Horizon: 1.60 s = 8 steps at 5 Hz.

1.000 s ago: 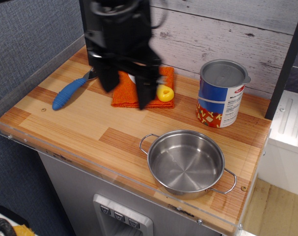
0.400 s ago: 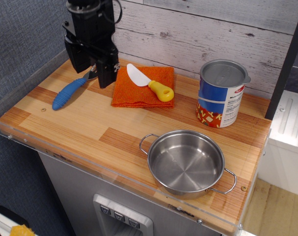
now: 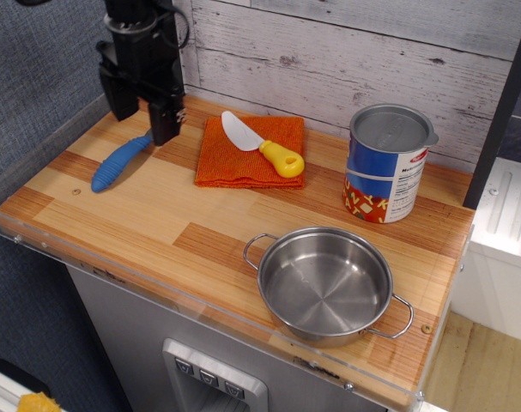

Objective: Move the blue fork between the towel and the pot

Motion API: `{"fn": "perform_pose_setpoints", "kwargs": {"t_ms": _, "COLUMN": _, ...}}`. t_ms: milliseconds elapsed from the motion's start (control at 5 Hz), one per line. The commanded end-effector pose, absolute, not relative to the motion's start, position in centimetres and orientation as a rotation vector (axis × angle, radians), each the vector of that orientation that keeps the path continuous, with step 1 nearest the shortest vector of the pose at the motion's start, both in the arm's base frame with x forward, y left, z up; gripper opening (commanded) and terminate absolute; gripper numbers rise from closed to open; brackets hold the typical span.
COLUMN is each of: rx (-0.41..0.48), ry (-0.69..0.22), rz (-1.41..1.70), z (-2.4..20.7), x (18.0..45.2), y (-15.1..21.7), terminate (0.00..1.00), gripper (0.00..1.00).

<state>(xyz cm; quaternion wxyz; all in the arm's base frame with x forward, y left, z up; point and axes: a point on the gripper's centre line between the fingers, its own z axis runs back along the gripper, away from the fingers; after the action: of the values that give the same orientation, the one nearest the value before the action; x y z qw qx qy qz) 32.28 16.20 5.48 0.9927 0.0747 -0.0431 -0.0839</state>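
The blue fork (image 3: 118,162) lies on the wooden counter at the far left, its handle pointing front-left; its tines are hidden behind my gripper. My black gripper (image 3: 141,116) hangs open above the fork's tine end, its two fingers apart and empty. The orange towel (image 3: 243,157) lies folded to the right of the fork, near the back wall. The steel pot (image 3: 326,286) with wire loop handles stands at the front right.
A yellow-handled white knife (image 3: 262,147) lies on the towel. A blue-labelled tin can (image 3: 388,164) stands at the back right. A clear plastic rim (image 3: 37,151) runs along the counter's left and front edges. A plank wall is behind.
My gripper has moved left from over the towel to above the fork's tine end. The knife on the towel is now uncovered. The fork, towel and pot have not moved.
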Motion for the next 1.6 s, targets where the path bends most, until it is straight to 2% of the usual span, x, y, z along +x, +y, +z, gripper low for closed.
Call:
{"fn": "perform_pose_setpoints", "kwargs": {"t_ms": 0, "rx": 0.146, "ry": -0.097, "rz": -0.145, "z": 4.8, "x": 32.4, "y": 19.3, "terminate": 0.00, "gripper": 1.00}}
{"fn": "perform_pose_setpoints", "kwargs": {"t_ms": 600, "rx": 0.099, "ry": -0.060, "rz": -0.171, "z": 2.3, "x": 32.5, "y": 19.6, "terminate": 0.00, "gripper": 1.00}}
{"fn": "perform_pose_setpoints", "kwargs": {"t_ms": 800, "rx": 0.103, "ry": -0.045, "rz": -0.182, "z": 2.4, "x": 32.4, "y": 19.7, "terminate": 0.00, "gripper": 0.00}}
{"fn": "perform_pose_setpoints", "kwargs": {"t_ms": 1000, "rx": 0.090, "ry": -0.032, "rz": -0.204, "z": 3.1, "x": 32.1, "y": 19.8, "terminate": 0.00, "gripper": 0.00}}
{"fn": "perform_pose_setpoints", "kwargs": {"t_ms": 1400, "rx": 0.114, "ry": -0.032, "rz": -0.280, "z": 6.0, "x": 30.5, "y": 20.0, "terminate": 0.00, "gripper": 0.00}}
